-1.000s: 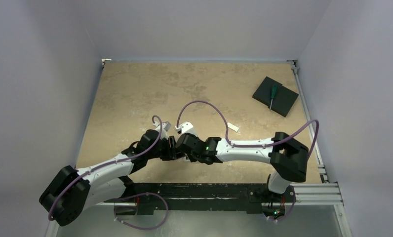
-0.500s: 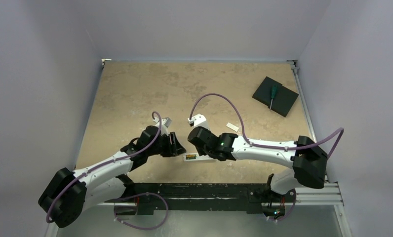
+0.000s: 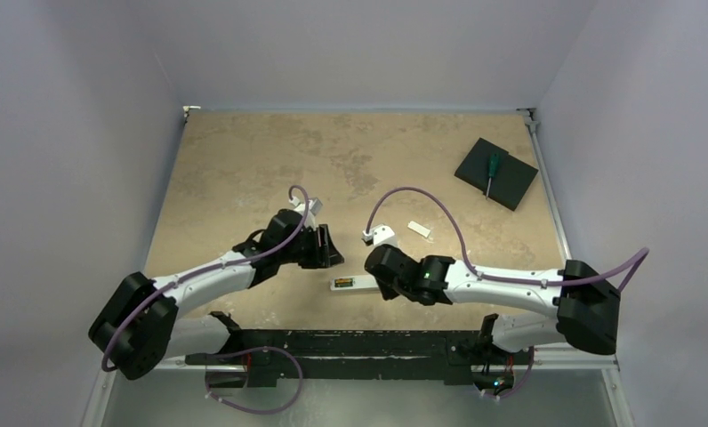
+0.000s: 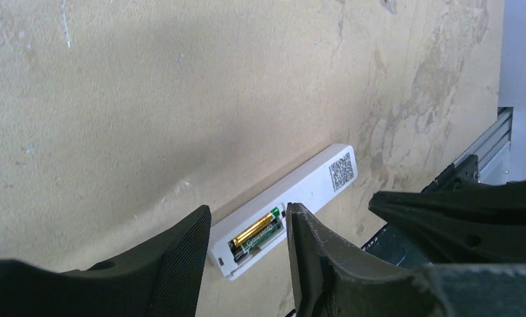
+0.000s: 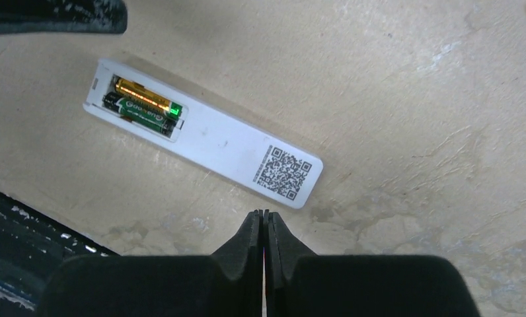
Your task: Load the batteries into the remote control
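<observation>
White remote control (image 5: 201,135) lies back-up by the near edge of the table (image 3: 244,160), both batteries (image 5: 145,104) in its recess. Our right gripper (image 5: 265,221) is clenched empty, the left gripper (image 4: 248,218) released (holding nothing); we'd press them flat, gently.

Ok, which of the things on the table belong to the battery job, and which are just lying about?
Job:
- remote control, back up, recess open
- gold battery and dark battery, both lying in the recess

Lying about:
- black pad, far right
- green-handled screwdriver, on the pad
- small white strip beyond the remote; possibly its cover, cannot tell
</observation>
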Tool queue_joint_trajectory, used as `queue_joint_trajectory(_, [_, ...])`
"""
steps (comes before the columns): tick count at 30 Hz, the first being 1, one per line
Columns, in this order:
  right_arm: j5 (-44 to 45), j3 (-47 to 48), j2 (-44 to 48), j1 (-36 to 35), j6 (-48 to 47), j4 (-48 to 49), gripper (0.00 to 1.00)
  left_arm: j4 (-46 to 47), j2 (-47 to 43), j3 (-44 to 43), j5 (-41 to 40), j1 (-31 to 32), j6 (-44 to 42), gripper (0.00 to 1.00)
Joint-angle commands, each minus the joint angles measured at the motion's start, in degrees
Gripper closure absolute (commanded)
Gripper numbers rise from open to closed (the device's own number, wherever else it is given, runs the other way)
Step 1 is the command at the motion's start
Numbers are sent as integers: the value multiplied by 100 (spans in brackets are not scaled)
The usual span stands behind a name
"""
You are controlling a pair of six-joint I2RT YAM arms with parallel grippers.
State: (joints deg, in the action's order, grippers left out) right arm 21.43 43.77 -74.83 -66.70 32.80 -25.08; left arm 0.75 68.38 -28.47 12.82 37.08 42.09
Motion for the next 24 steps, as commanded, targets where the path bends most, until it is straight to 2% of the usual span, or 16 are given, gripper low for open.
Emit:
queue_joint_trajectory(1, [-396,-285,235,-1,303,320,96,232,456,-441,-42,-46,-287,54])
queue_joint_trajectory(3, [-431,-384,225,-1,389,390,100,350,691,-515,-26,-38,-296,54])
queue_joint_trajectory(11, [-746,-811,87,-1,578,1056,100,780,1363,-501,92,-34,-172,54])
queue_joint_trajectory(24, [-350,-801,-444,148,736,1452,100,581,1626,-448,62,101,-128,54])
